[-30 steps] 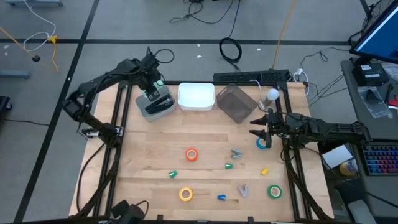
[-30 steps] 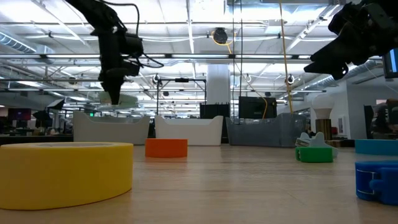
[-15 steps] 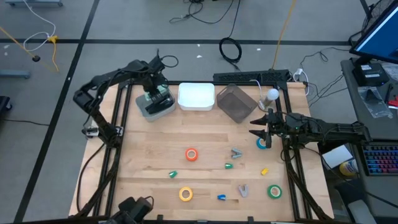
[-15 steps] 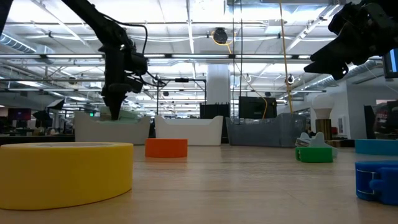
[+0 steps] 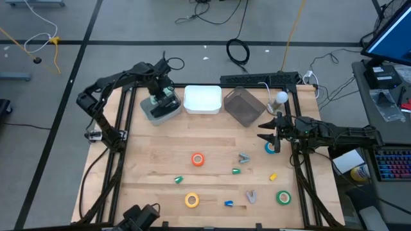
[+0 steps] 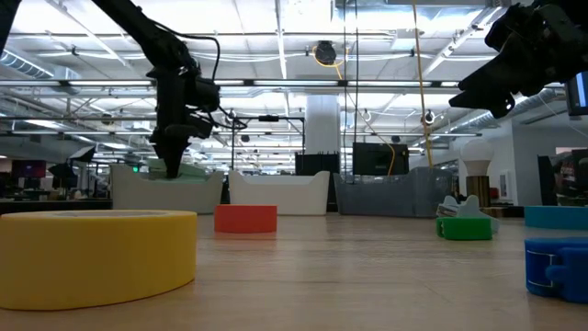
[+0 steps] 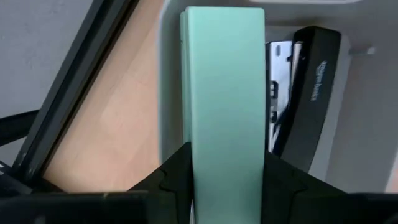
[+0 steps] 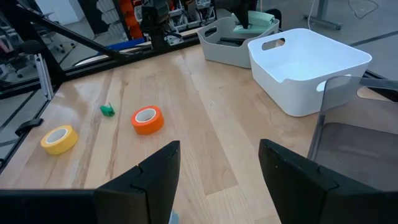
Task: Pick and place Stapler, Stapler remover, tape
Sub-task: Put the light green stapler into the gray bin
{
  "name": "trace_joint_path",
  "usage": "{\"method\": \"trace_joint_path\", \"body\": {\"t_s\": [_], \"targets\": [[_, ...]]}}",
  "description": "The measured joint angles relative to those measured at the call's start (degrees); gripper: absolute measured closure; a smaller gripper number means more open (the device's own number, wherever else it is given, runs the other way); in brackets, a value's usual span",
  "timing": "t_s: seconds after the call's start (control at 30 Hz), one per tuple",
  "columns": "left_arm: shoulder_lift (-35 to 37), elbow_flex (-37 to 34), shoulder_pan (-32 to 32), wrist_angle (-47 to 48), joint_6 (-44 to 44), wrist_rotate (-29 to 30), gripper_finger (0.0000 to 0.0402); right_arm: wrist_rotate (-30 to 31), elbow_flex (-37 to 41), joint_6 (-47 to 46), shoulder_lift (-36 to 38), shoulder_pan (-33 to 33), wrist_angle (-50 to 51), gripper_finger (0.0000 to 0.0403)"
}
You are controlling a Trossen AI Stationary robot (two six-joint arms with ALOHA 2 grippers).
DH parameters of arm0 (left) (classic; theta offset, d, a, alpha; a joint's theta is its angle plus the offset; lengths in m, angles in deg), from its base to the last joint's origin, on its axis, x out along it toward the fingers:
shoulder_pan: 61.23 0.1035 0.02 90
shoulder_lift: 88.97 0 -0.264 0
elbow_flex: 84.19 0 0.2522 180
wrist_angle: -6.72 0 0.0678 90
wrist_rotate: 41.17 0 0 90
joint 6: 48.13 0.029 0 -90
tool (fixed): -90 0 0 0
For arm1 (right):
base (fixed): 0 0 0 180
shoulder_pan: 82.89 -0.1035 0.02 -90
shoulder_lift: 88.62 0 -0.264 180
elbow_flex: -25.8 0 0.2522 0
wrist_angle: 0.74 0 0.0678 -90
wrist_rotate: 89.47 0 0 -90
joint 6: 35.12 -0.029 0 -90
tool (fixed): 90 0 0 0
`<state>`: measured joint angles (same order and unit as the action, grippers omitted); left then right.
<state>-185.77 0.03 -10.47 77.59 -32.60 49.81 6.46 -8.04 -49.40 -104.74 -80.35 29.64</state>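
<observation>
Over the last second the left gripper (image 5: 158, 97) lowers a mint-green stapler (image 7: 225, 99) into the grey bin (image 5: 151, 111) at the table's eleven o'clock corner, beside a black stapler (image 7: 306, 93), while its elbow swings inward.

Bright, even overhead light across the wooden table (image 5: 160, 154), with only soft shadows. Strip lights glaring at table height; nearest yellow tape roll (image 6: 96, 253) blurred.

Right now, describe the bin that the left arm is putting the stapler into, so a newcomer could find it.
Along the table's far edge stand three bins in a row. It is the grey bin at the left end, beside the white bin. Only it holds a black stapler, with the left gripper lowering a mint-green stapler in.
</observation>
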Motion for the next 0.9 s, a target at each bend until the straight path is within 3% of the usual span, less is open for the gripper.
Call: {"method": "trace_joint_path", "body": {"t_s": [0.9], "targets": [[0.0,-4.0,-3.5,-1.2,-5.6,7.7,0.0275,0.0,0.0,0.2,0.0,0.0,0.0,0.0193]]}}
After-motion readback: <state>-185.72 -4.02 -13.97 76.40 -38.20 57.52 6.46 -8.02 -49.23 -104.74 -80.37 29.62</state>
